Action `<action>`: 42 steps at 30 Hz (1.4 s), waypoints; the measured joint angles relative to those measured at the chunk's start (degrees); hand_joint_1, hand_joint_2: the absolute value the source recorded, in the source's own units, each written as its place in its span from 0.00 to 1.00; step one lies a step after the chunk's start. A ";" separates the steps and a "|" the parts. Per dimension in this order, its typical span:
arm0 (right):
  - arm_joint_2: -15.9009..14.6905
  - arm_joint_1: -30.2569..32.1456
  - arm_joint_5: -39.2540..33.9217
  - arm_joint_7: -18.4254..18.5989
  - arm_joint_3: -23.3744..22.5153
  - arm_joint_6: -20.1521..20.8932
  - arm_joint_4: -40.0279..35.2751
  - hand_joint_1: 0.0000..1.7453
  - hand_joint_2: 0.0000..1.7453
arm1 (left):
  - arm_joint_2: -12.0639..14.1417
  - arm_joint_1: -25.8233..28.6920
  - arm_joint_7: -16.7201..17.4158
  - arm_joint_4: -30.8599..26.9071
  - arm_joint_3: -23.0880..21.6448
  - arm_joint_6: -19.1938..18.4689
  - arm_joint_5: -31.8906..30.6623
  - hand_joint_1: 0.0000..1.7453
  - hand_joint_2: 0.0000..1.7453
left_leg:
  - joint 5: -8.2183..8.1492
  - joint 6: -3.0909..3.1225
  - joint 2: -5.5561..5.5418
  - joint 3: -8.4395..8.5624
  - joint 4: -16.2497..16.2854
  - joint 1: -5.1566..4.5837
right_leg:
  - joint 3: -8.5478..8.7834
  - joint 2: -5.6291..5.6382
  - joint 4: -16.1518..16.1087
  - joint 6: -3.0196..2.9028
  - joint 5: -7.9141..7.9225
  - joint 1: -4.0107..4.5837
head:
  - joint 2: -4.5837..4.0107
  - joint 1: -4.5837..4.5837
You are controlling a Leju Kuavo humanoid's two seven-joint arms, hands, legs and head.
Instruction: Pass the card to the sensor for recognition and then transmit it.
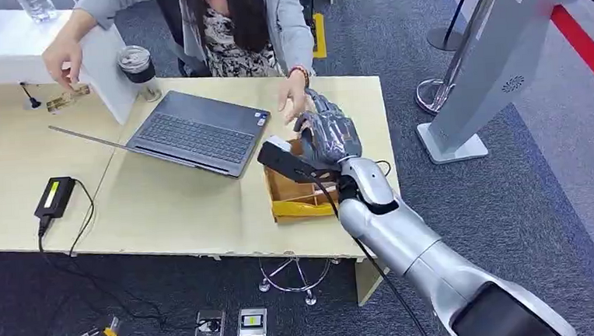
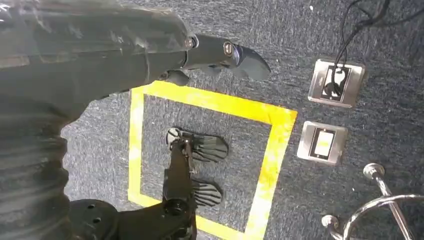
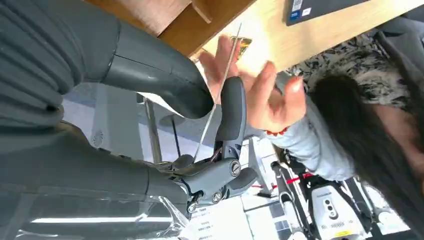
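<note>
My right hand [image 1: 329,135] is raised over the right end of the table, just above a wooden box [image 1: 289,190]. In the right wrist view the hand [image 3: 165,85] pinches a thin card [image 3: 226,65], seen edge-on, between the thick thumb and a dark finger [image 3: 231,112]. A person's open hand [image 3: 265,97] is right at the card's far side; whether it touches the card cannot be told. That same hand [image 1: 293,98] reaches toward my hand across the table. My left hand [image 2: 220,52] hangs over the floor with its fingers stretched out and nothing in them.
An open laptop [image 1: 194,131] lies at the table's middle, with a cup [image 1: 138,68] behind it and a black power brick [image 1: 54,196] on the left. The person's other hand [image 1: 63,61] rests by a gold card [image 1: 68,98]. A grey kiosk stand [image 1: 490,70] rises on the right.
</note>
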 joint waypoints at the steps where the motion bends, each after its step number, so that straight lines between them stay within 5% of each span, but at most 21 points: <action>1: 0.07 -0.06 -0.02 0.00 0.00 0.02 0.20 1.00 1.00 | -0.04 -0.15 0.02 0.00 -0.02 -0.20 0.00 0.00 0.00 | 0.00 0.00 0.00 0.00 0.00 0.00 | 0.00 0.00 0.00 0.00 0.00 0.00 | 0.00 0.00; 10: 0.57 -0.32 0.15 0.39 0.00 0.00 1.83 1.00 1.00 | -0.22 -0.51 0.35 0.00 -0.13 -0.59 0.04 0.00 0.00 | 0.00 0.00 0.00 0.00 0.00 0.01 | -0.01 0.00 0.00 0.00 0.00 0.01 | 0.00 0.00; 11: 0.59 -0.35 0.15 0.42 0.00 0.00 1.97 0.94 1.00 | -0.22 -0.52 0.35 0.00 -0.13 -0.63 0.04 0.00 0.00 | 0.00 0.00 0.00 0.00 0.00 0.01 | -0.01 -0.01 0.00 0.00 0.00 0.01 | 0.00 0.00; 12: 0.61 -0.42 0.18 0.46 0.00 0.00 2.14 0.13 1.00 | -0.22 -0.52 0.35 0.00 -0.15 -0.72 0.04 0.00 0.00 | 0.00 0.00 0.00 -0.01 0.00 0.01 | 0.00 -0.02 0.00 0.00 0.00 0.01 | 0.00 0.02; 13: 0.61 -0.51 0.18 0.50 0.00 0.00 2.32 0.00 0.00 | -0.22 -0.52 0.37 0.00 -0.15 -0.76 0.04 0.00 0.00 | 0.00 0.00 0.00 -0.01 0.00 0.01 | 0.00 -0.02 0.00 0.00 0.00 0.01 | 0.00 0.00; 30: 0.83 -2.31 0.76 0.83 -0.20 0.72 4.85 0.00 0.00 | -0.20 -0.60 0.52 0.00 -0.35 -0.94 0.13 0.00 0.00 | 0.00 0.00 0.05 0.00 0.01 0.00 | -0.05 0.02 -0.01 0.00 0.00 0.01 | 0.00 0.00; 36: -3.39 -4.52 -0.63 -0.37 -2.80 1.62 5.16 0.00 0.00 | -0.09 -0.37 0.46 0.02 -0.35 -0.92 0.20 0.00 0.00 | 0.00 0.00 0.04 0.00 0.02 -0.03 | -0.04 0.01 -0.02 0.01 0.02 -0.03 | 0.00 0.02; 42: -10.98 -7.80 -4.44 -2.08 -7.02 1.42 6.67 0.00 0.00 | 0.33 -0.04 0.46 0.04 -0.37 -1.18 0.00 0.00 0.00 | 0.00 0.01 0.03 0.01 0.07 -0.05 | -0.06 -0.01 -0.06 0.03 0.04 -0.06 | 0.00 -0.02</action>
